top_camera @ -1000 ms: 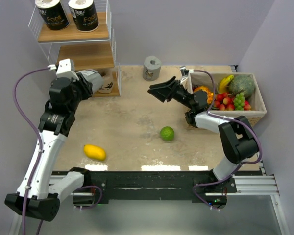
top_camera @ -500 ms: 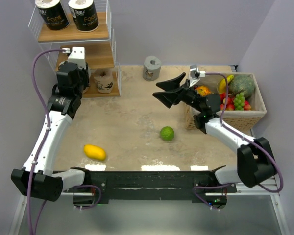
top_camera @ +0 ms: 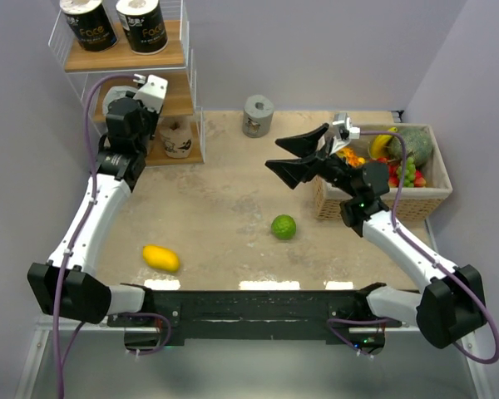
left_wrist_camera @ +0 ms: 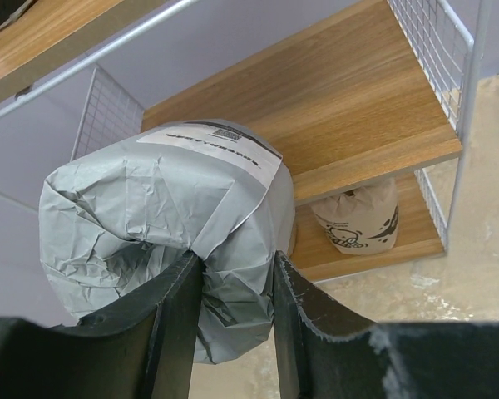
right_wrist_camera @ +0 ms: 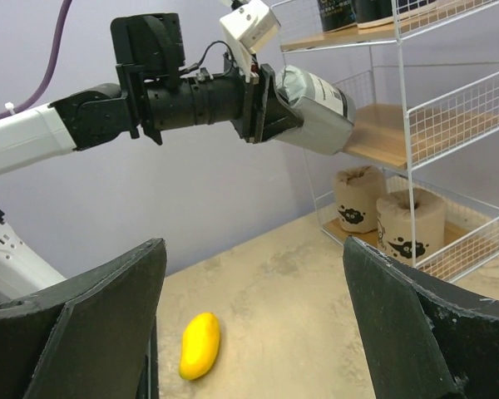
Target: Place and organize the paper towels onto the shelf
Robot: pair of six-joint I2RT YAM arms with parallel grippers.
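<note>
The left gripper (left_wrist_camera: pixel 237 278) clamps a grey roll (left_wrist_camera: pixel 162 199) at the eleven-o'clock shelf's (left_wrist_camera: pixel 358 108) middle board, while the right gripper (top_camera: pixel 274 155) gapes wide and empty, its camera alone showing both tan rolls (right_wrist_camera: pixel 410 224) below.

- Your left arm (top_camera: pixel 90 218): reaching from its near-left base up toward the far left, sharply bent at the elbow, wrist held high.
- Your left gripper (right_wrist_camera: pixel 270 112): fingers (left_wrist_camera: pixel 179 299) pressed into the sides of a grey roll (right_wrist_camera: pixel 316 106), carrying it in the air.
- Your right arm (top_camera: pixel 403 245): angled from the near-right base toward the middle, forearm lifted.
- Your right gripper (top_camera: pixel 293 158): jaws spread wide, nothing between them, pointing left.
</note>
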